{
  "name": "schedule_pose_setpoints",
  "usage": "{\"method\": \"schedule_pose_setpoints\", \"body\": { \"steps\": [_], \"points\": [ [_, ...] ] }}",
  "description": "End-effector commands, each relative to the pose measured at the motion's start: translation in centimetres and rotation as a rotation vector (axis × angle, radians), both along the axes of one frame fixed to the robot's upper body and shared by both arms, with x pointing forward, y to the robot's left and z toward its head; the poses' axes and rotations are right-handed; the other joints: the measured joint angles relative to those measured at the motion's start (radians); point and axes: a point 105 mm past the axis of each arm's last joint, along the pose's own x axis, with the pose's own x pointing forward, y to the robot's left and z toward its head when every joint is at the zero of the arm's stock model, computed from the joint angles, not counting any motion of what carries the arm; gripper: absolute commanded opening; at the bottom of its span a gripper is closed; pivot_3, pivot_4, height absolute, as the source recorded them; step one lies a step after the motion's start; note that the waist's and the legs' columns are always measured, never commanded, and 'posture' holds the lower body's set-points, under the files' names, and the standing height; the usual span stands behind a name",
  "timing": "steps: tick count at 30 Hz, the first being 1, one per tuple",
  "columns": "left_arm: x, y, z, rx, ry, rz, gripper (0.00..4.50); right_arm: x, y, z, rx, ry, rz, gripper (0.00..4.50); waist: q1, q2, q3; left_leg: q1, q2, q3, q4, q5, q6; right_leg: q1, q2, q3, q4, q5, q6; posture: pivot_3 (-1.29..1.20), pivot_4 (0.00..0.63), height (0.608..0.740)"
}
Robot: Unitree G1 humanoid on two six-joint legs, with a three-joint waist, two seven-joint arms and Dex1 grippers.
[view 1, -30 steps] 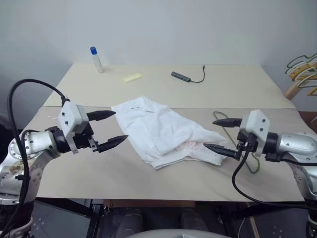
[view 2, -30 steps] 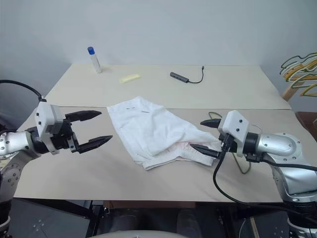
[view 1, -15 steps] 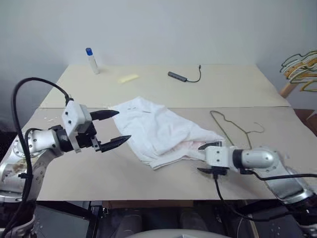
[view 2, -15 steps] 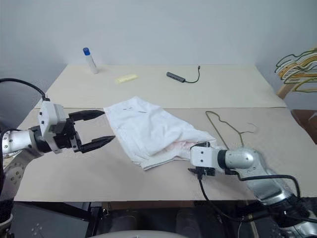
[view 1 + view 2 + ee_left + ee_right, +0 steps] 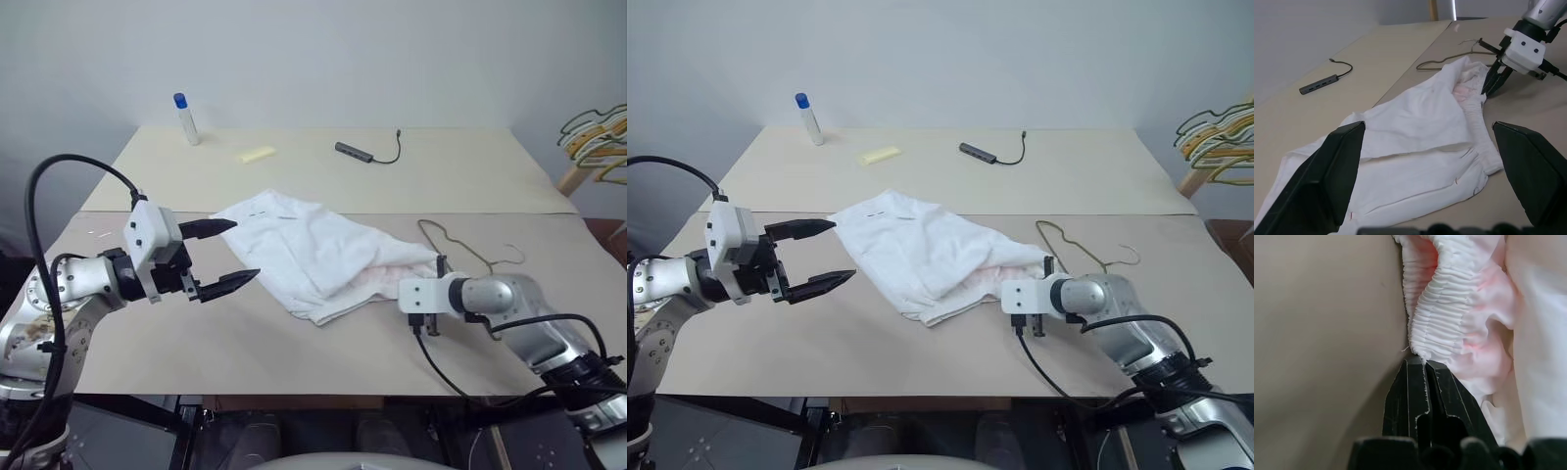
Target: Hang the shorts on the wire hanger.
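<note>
Since a second ago we see the right gripper [image 5: 1418,363] has dropped from above the table to the near-right edge of the shorts, its spread fingers now pressed together on the fabric; the left gripper [image 5: 223,256] has held its place, jaws wide and empty, just left of the garment.

Right wrist view alone gives us the grip detail: the two black fingertips pinch the ribbed, gathered elastic waistband of the white thin-fabric shorts [image 5: 1449,318], with a pink tinge in the folds beside it. Left wrist view shows the right gripper's tips meeting at that waistband corner, plus small red stitch marks along the hem.

From the head views we note the shorts [image 5: 313,250] lie crumpled at mid-table on the beige tabletop [image 5: 245,343], with a small dark label mark near the far-left edge. The thin olive-grey wire hanger [image 5: 470,250] lies flat just right of them, touching or just behind the right wrist; we cannot tell which.

No containers hold anything; a blue-capped white bottle [image 5: 186,117] stands at the far left.
</note>
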Motion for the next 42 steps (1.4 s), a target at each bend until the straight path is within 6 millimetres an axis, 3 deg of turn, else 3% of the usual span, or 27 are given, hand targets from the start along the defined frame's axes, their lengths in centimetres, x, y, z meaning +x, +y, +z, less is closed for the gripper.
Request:
{"method": "schedule_pose_setpoints", "body": {
  "steps": [1,5,8,13,16,19,21,25,30,33,42],
  "points": [
    [-0.1,-0.3,0.9,-0.004,-0.059,-0.011,4.5,3.3,-2.9,4.8,-0.045,-0.205,-0.051,0.04,-0.003,0.0,0.0,0.0,0.0,0.0,0.0,0.0,0.0,0.0,0.0,0.0,0.0,0.0,0.0,-0.08,0.0,0.74],
    [0.1,-0.6,0.9,-0.01,-0.06,-0.02,4.5,5.4,-6.1,5.8,-0.152,-0.317,-0.046,0.04,-0.007,0.0,0.0,0.0,0.0,0.0,0.0,0.0,0.0,-0.001,0.0,0.0,0.0,0.0,0.0,-0.09,0.0,0.74],
    [0.3,-0.8,0.9,-0.013,-0.062,-0.024,4.5,5.5,-6.6,5.2,-0.184,-0.309,0.012,0.76,-0.014,0.0,0.0,-0.001,0.0,0.0,0.0,0.0,0.0,-0.001,0.0,0.0,0.0,0.0,-0.001,-0.1,0.0,0.74],
    [0.3,-0.8,1.0,-0.014,-0.062,-0.03,4.5,5.2,-7.4,5.3,-0.211,-0.328,-0.002,2.46,-0.035,0.0,0.0,-0.001,0.0,0.0,0.0,0.0,0.0,-0.001,-0.001,0.001,0.0,0.0,-0.001,-0.1,0.0,0.74],
    [0.2,-0.7,1.0,-0.012,-0.059,-0.029,4.5,4.1,-6.8,6.4,-0.146,-0.335,-0.026,3.48,-0.04,0.0,0.0,-0.001,0.0,0.0,-0.001,0.0,0.0,-0.002,0.0,0.001,0.001,0.0,-0.001,-0.1,0.0,0.74],
    [0.1,-0.6,1.0,-0.01,-0.055,-0.025,4.5,0.8,-2.7,7.3,0.075,-0.242,0.005,4.48,-0.042,0.001,0.0,-0.001,0.0,-0.001,-0.001,0.0,0.0,-0.001,0.0,0.002,0.001,0.0,-0.001,-0.1,0.0,0.74],
    [0.1,-0.5,0.9,-0.008,-0.053,-0.025,4.5,-1.6,-0.2,6.5,0.137,-0.172,0.067,4.48,-0.041,0.001,0.0,-0.001,0.001,-0.001,-0.001,0.0,0.0,-0.001,0.0,0.001,0.002,0.0,0.0,-0.11,0.0,0.74],
    [0.3,-0.7,0.9,-0.008,-0.051,-0.03,4.5,-4.0,2.8,3.7,0.147,-0.098,0.11,4.48,-0.036,-0.001,-0.001,0.0,0.001,-0.001,-0.001,0.0,0.0,0.0,0.0,0.001,0.002,0.0,0.0,-0.11,0.0,0.74],
    [0.3,-0.7,0.9,0.0,-0.047,-0.038,4.5,-2.6,3.7,1.6,0.05,-0.152,0.032,4.48,-0.028,-0.001,-0.001,0.001,0.001,0.0,-0.001,0.0,0.0,-0.001,0.001,0.001,0.002,0.0,0.0,-0.11,0.0,0.74],
    [0.4,-0.6,1.0,0.002,-0.048,-0.037,4.5,-1.9,3.8,0.4,-0.039,-0.164,0.037,3.86,-0.027,-0.001,-0.001,-0.002,0.001,0.0,-0.001,0.0,0.0,-0.004,0.001,0.001,0.002,0.0,-0.001,-0.1,0.0,0.74],
    [0.5,-0.6,0.7,0.028,-0.058,-0.022,4.5,-1.1,3.6,-0.1,-0.146,-0.222,0.083,0.67,-0.025,-0.001,-0.001,-0.002,0.001,0.0,-0.001,0.0,0.0,-0.004,0.001,0.001,0.003,0.0,-0.001,-0.09,0.0,0.74]
  ]
}}
